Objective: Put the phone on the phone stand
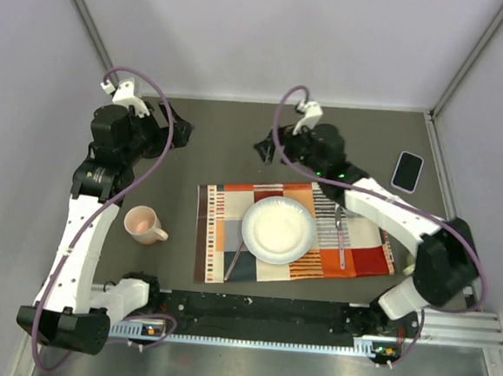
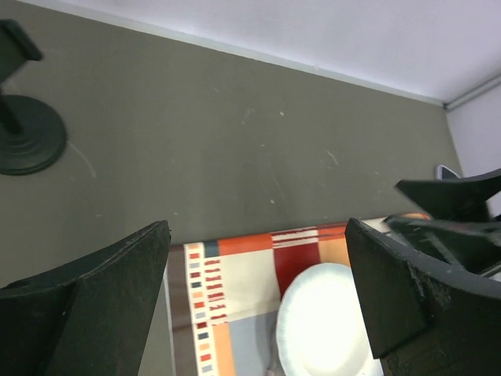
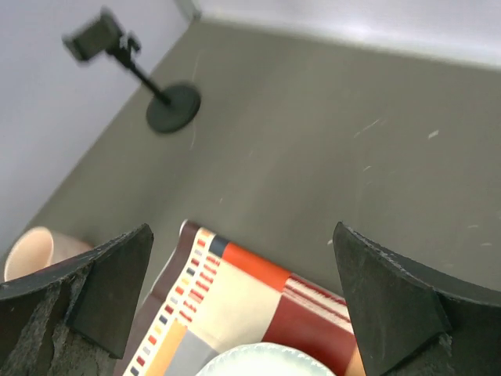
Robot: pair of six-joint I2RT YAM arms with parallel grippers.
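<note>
The phone [image 1: 407, 171] lies flat, screen up, on the grey table near the back right wall; only its corner [image 2: 441, 169] shows in the left wrist view. The black phone stand [image 3: 169, 106] stands at the back left, its cradle raised on a thin arm; its round base [image 2: 30, 142] sits left of my left gripper. In the top view my left arm mostly hides it. My left gripper [image 1: 184, 132] [image 2: 257, 235] and right gripper [image 1: 265, 147] [image 3: 241, 231] hover open and empty over the table behind the placemat, facing each other.
A striped orange placemat [image 1: 222, 229] lies at the middle front with a white plate [image 1: 276, 229] on it, a fork [image 1: 342, 239] to its right and a knife [image 1: 234, 261] to its left. A pink mug [image 1: 147, 225] stands left of the mat. Walls close in on three sides.
</note>
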